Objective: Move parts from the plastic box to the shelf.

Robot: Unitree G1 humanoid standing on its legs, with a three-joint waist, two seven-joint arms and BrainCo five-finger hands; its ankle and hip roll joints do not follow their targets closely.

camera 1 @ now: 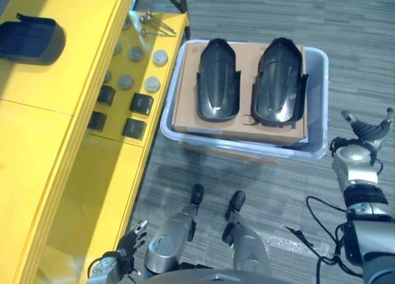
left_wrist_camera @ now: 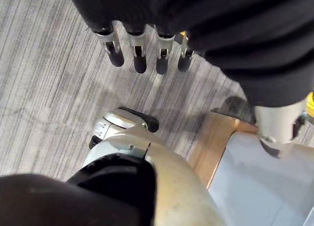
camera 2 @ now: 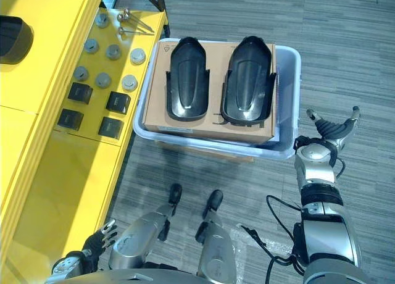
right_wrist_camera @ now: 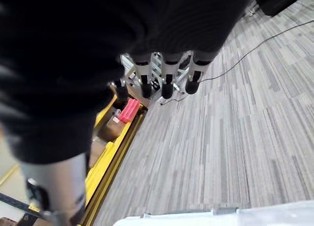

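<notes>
Two black moulded parts [camera 1: 217,80] [camera 1: 279,81] lie side by side on a brown cardboard box [camera 1: 185,111] inside the clear plastic box [camera 1: 318,105] on the grey floor. The yellow shelf [camera 1: 68,129] stands just left of the box, with a dark part [camera 1: 28,40] at its far left. The right hand [camera 1: 364,133] hangs just right of the box's near corner, fingers spread, holding nothing. The left hand [camera 1: 126,244] is low and near, beside the shelf, well apart from the parts, fingers relaxed and empty.

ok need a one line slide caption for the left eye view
Two black parts rest on cardboard in the plastic box beside the yellow shelf, right hand open nearby.
</notes>
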